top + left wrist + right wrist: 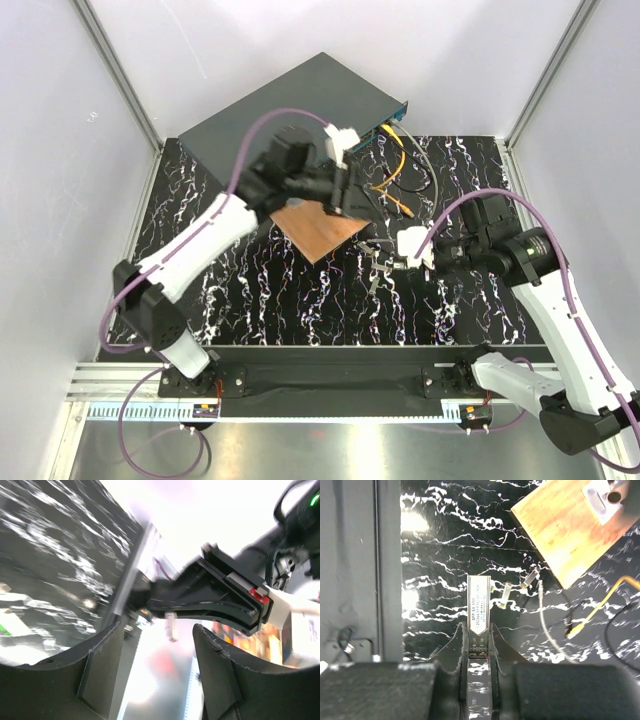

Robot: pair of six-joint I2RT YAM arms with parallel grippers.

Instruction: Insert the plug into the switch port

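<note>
silver plug [479, 605] clamped in right gripper [479, 642] at lower centre, left gripper [159, 630] jaws apart, near switch ports [385, 125] at upper centre, brown plate [318, 232] just below

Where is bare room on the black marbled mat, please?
Bare: the near strip of the mat, between the copper-brown square plate and the mat's near edge. Crowded: the yellow and grey cables before the dark grey-green switch box.

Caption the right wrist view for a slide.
Right end effector grips a silver SFP module above the marbled mat, copper-brown plate beyond.
</note>
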